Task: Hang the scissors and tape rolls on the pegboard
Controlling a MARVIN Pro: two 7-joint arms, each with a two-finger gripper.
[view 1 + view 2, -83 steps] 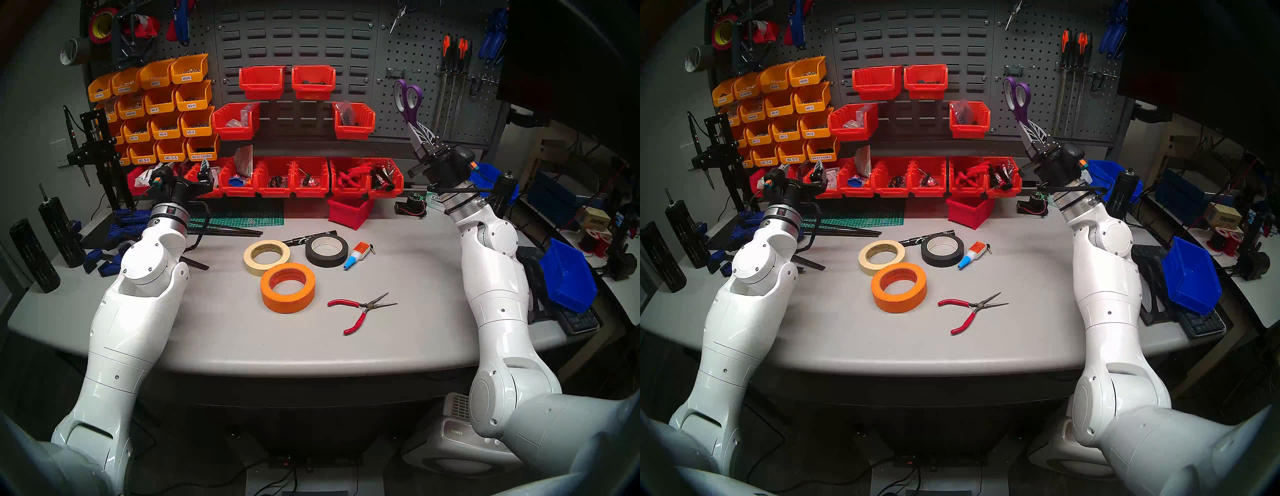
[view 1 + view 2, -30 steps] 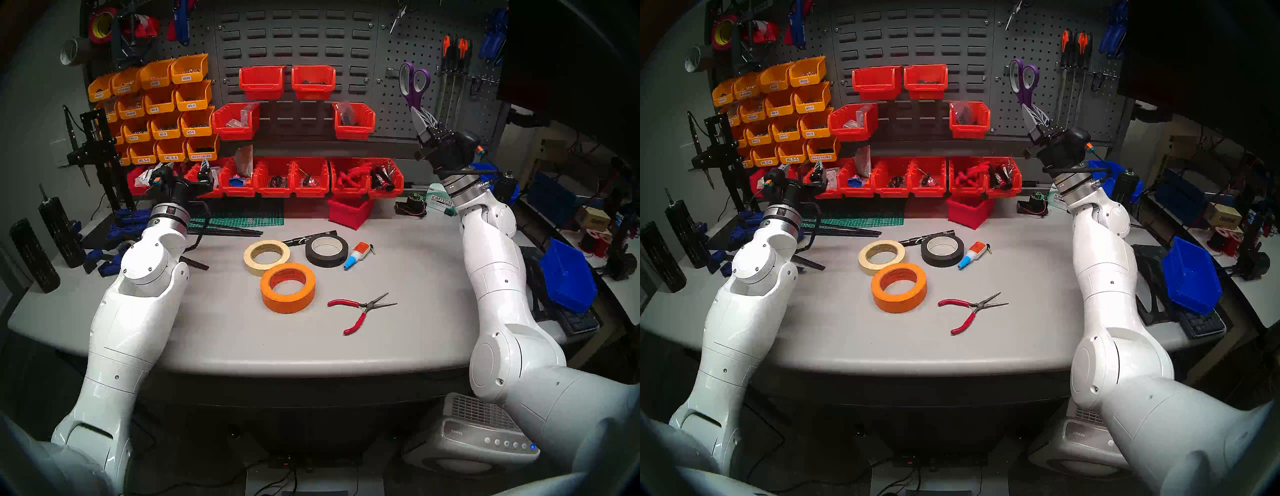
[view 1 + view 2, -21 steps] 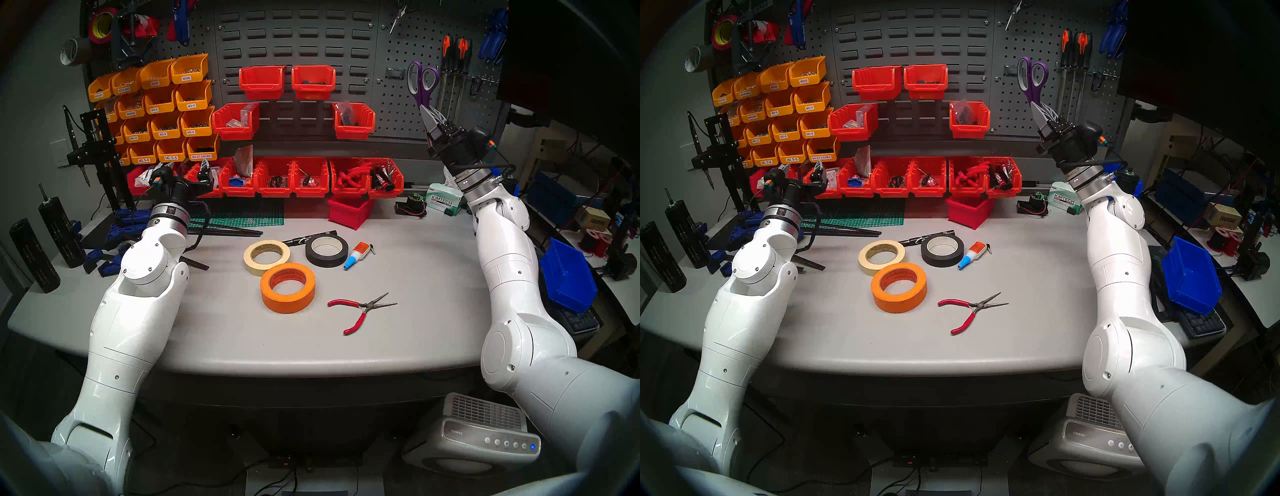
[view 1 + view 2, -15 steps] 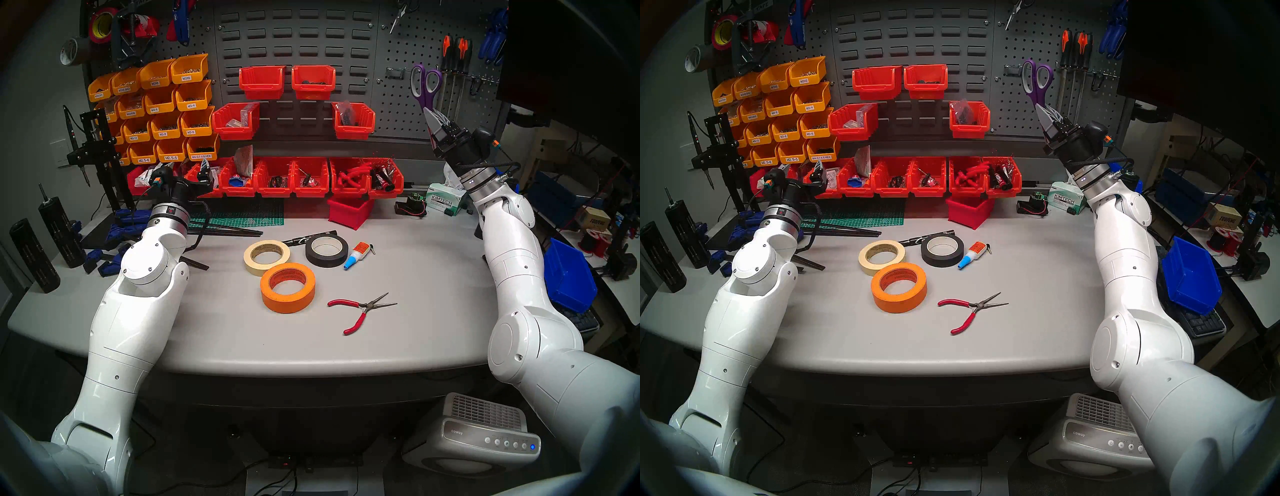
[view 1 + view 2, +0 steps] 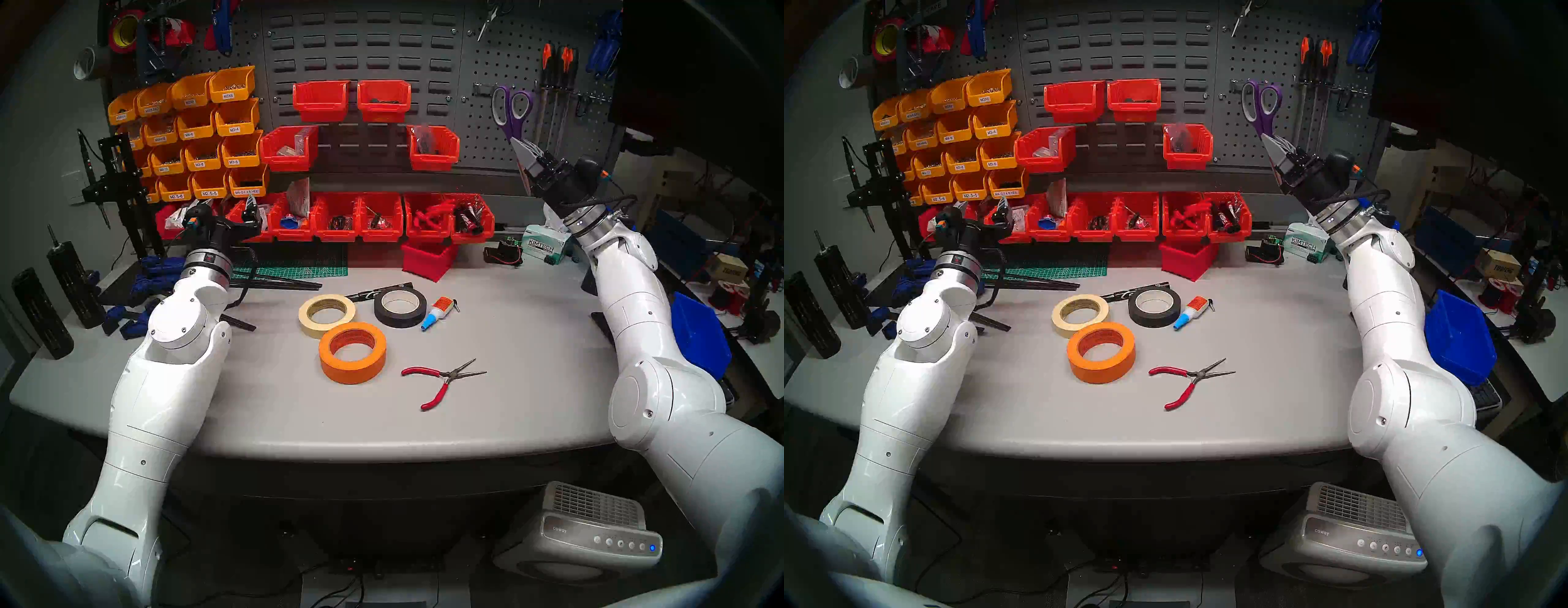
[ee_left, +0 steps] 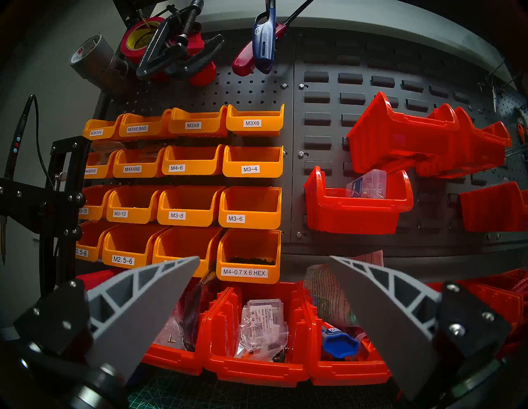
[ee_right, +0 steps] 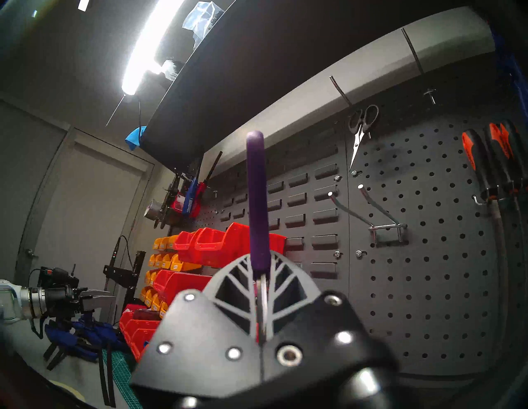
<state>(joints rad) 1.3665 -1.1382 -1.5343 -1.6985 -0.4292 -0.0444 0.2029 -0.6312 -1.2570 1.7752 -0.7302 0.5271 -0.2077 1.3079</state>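
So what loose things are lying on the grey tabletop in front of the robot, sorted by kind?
Tape rolls: 3, cream, black, orange
Pliers: 1
Glue bottle: 1
Black marker: 1
Total: 6

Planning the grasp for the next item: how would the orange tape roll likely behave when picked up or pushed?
The orange tape roll lies flat on the table, so it should slide, not roll. It looks stiff and wide-walled, easy to pinch. Set on edge, it would probably roll.
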